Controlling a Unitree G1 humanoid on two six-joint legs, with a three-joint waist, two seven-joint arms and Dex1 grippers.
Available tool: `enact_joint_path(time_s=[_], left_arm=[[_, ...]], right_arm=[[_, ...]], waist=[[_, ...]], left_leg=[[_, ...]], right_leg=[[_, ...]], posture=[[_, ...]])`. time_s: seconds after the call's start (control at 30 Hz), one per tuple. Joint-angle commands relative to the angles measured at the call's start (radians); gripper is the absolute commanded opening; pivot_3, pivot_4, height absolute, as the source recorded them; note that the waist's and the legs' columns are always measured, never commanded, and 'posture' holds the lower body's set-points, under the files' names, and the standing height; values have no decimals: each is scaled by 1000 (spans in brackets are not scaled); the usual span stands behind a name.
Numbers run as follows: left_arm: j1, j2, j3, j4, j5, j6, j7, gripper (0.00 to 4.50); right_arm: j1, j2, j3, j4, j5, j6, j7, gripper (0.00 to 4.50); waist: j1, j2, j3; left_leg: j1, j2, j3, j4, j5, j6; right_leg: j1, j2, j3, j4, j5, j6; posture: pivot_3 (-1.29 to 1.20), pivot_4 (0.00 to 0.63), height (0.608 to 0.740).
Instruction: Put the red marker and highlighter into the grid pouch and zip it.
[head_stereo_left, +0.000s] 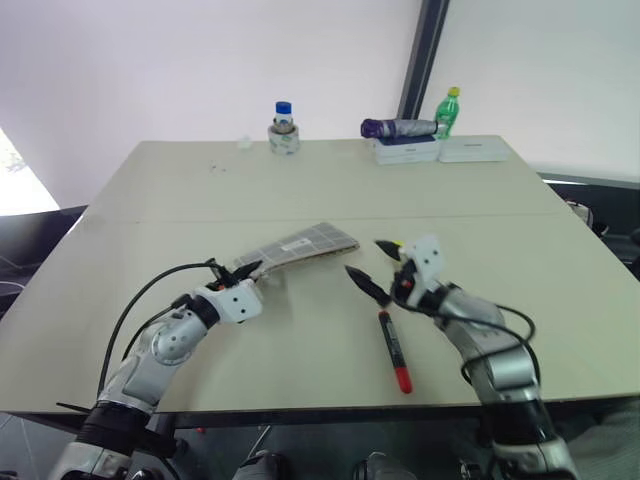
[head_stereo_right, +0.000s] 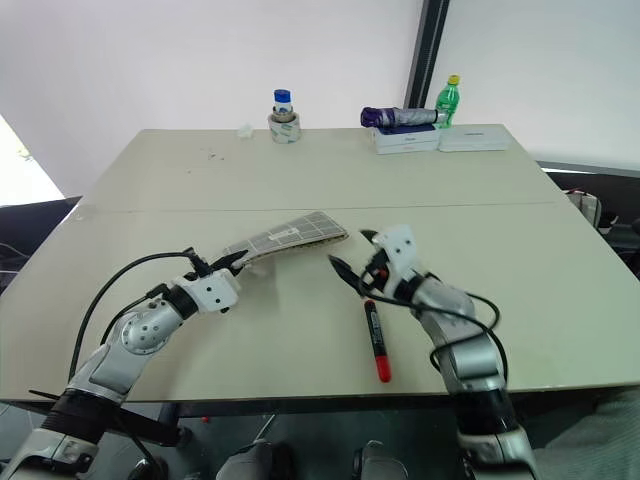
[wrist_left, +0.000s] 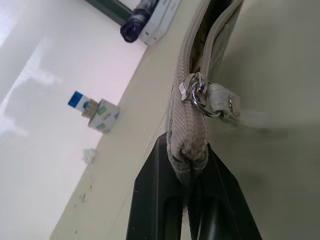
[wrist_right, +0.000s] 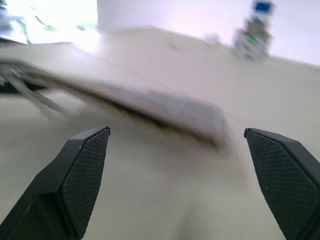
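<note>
Beige tabletop (head_stereo_left: 300, 190) carries the grey grid-lined fabric pouch (head_stereo_left: 305, 243), pinched at its 8 o'clock end by the left gripper (head_stereo_left: 250, 270); black-barrelled red-capped marker (head_stereo_left: 392, 350) lies at 5 o'clock of it, beside the spread right gripper (head_stereo_left: 372, 265); left wrist view: fingers (wrist_left: 155, 200) clamp the pouch's zipper end (wrist_left: 187, 145); right wrist view: fingertips (wrist_right: 82, 165) stand wide apart.

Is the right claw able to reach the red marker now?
Probably yes. The right claw is open, holds nothing and hovers just above the far end of the red marker, which lies alone on the table with nothing between them.
</note>
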Motion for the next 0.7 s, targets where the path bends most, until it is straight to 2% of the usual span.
enact_joint_path(time_s=[0.03, 0.17, 0.27, 0.7], left_arm=[[-5, 7, 27, -2, -26, -34, 8, 0], [-11, 4, 16, 32, -21, -60, 9, 0], [-31, -8, 13, 52, -25, -68, 8, 0], [-31, -7, 22, 72, -21, -84, 13, 0]], right_arm=[[64, 1, -67, -123, 2, 23, -89, 4462], [101, 10, -58, -150, -15, 61, -154, 4462], [63, 46, -66, -119, -29, 105, -239, 4462], [-77, 43, -78, 50, -45, 255, -332, 4462]], waist=[[-1, 0, 0], [-7, 0, 0], [-6, 0, 0], [-6, 0, 0]], left_leg=[[0, 0, 0, 0, 0, 0], [1, 1, -1, 0, 0, 0], [1, 1, -1, 0, 0, 0], [0, 0, -1, 0, 0, 0]], right_leg=[[0, 0, 0, 0, 0, 0], [0, 1, 0, 0, 0, 0], [0, 1, 0, 0, 0, 0], [0, 1, 0, 0, 0, 0]], posture=[[0, 150, 740], [0, 150, 740], [0, 150, 740], [0, 150, 740]])
